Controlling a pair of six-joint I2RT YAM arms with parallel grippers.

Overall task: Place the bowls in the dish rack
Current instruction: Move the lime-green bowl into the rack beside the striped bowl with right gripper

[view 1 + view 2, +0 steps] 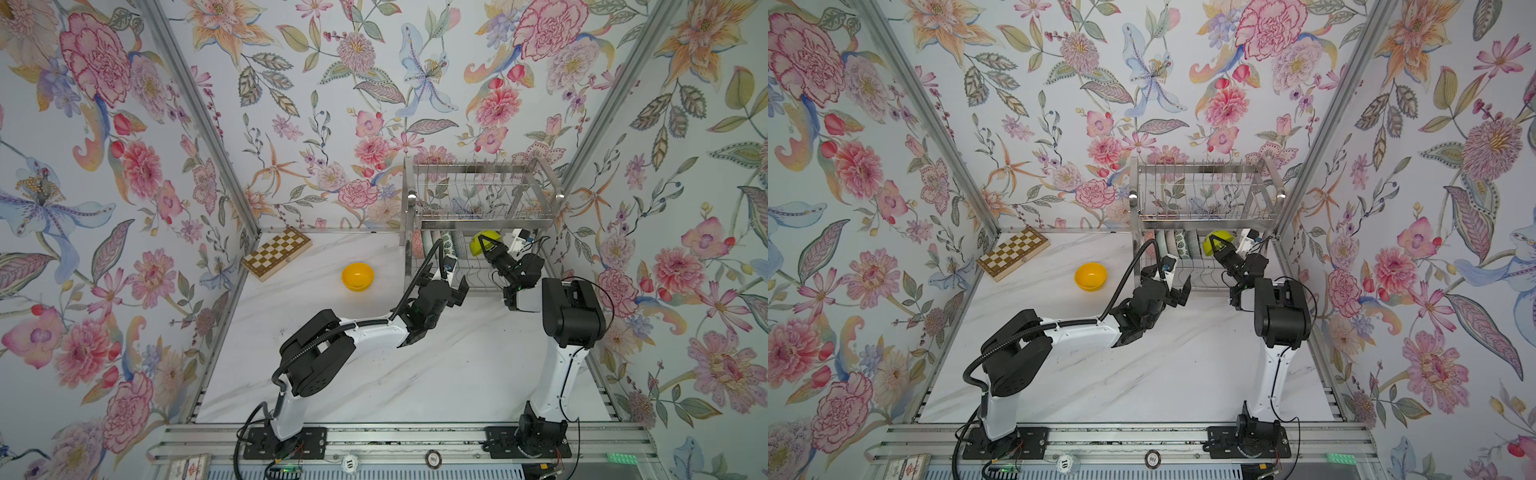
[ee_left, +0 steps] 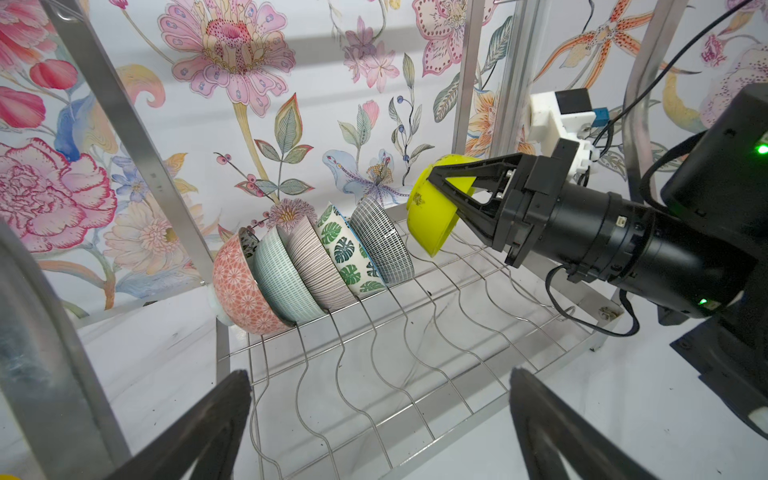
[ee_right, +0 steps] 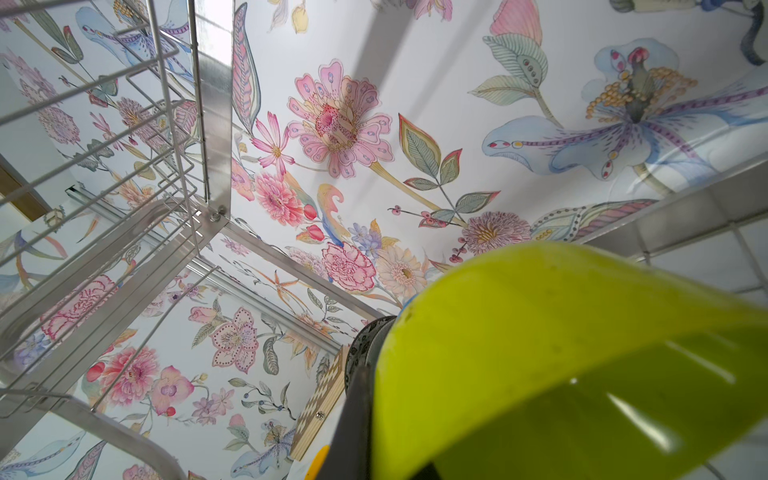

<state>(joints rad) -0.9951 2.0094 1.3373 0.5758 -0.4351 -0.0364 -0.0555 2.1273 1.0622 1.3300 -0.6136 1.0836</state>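
Bowls (image 1: 440, 244) are spread over three spots on your worktop (image 1: 415, 374). At its far left corner lies a chessboard (image 1: 276, 252). Right of that, the orange bowl (image 1: 357, 276) sits upright on the worktop, well apart from the rest. Your left hand (image 1: 443, 281) hangs wide open and empty just in front of the rack (image 1: 410, 208), which stands in the far right corner. On the rack's lower shelf (image 2: 540, 365) five stand on edge in a tight row: pink bowl (image 2: 241, 291), mint bowl (image 2: 282, 278), striped bowl (image 2: 316, 262), leaf bowl (image 2: 345, 253), black-and-white bowl (image 2: 382, 241). Just right of them, your right hand (image 2: 434, 178) is clamped on the rim of the lime bowl (image 2: 428, 216), holding it tilted over the shelf wires; you cannot tell whether its lower edge touches them.
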